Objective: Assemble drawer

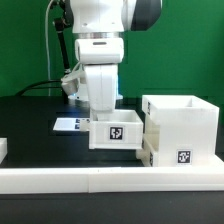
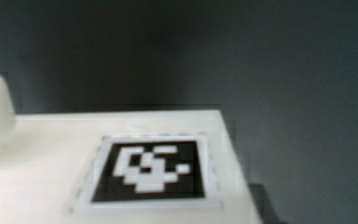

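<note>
A small white open-top tray with a black-and-white tag on its front sits right under my gripper. The fingers reach down into it and appear closed on its wall, though the tips are hidden in the exterior view. The tray stands just to the exterior view's left of the large white shell, almost touching it. A second tagged tray sits low in the shell's front. The wrist view's lower left is filled by the held tray's white face and its tag, very close and blurred. A fingertip shows at the left edge there.
The marker board lies flat behind the tray at the exterior view's left. The low white border rail runs along the front. A white block edge shows at the far left. The table is black.
</note>
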`<control>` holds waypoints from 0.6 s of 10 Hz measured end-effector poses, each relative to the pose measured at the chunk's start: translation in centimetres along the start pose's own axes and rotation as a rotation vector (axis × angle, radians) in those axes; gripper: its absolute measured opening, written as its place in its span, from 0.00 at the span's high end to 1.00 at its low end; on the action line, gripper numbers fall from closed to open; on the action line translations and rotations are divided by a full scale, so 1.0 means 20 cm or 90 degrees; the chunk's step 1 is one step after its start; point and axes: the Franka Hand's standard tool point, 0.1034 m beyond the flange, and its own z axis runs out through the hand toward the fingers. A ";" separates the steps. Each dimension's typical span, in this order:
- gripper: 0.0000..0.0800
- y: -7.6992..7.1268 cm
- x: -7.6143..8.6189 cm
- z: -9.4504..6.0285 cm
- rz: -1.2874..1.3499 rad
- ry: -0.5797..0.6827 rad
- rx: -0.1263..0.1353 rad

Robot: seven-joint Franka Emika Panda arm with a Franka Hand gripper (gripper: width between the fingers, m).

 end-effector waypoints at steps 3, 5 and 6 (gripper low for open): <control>0.95 0.00 0.00 0.01 0.000 0.000 0.002; 0.95 0.00 0.00 0.00 -0.022 0.000 0.001; 0.95 0.01 0.01 0.00 -0.024 -0.001 0.006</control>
